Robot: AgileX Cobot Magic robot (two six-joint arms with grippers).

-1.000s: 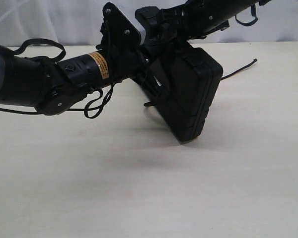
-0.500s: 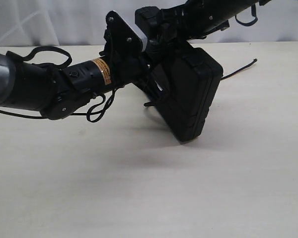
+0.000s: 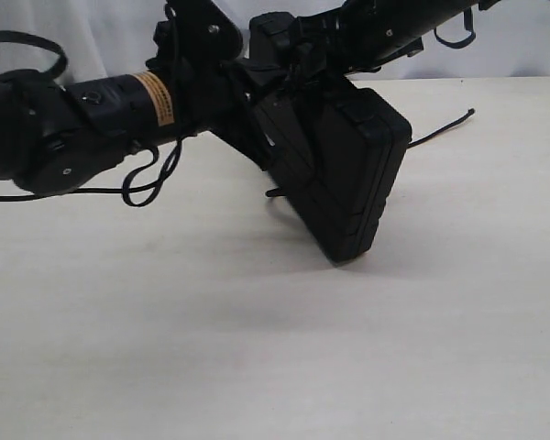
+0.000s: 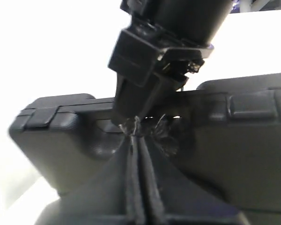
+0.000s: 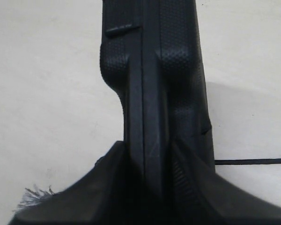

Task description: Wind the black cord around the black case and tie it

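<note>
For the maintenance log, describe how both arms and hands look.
Both arms are black. The left arm is a thick tube with an orange-yellow label band, a flat screwed plate and thin black cables looping beneath. The right arm is blocky, with a black cable loop. The left hand and right hand each have two black wedge-shaped fingers.
</note>
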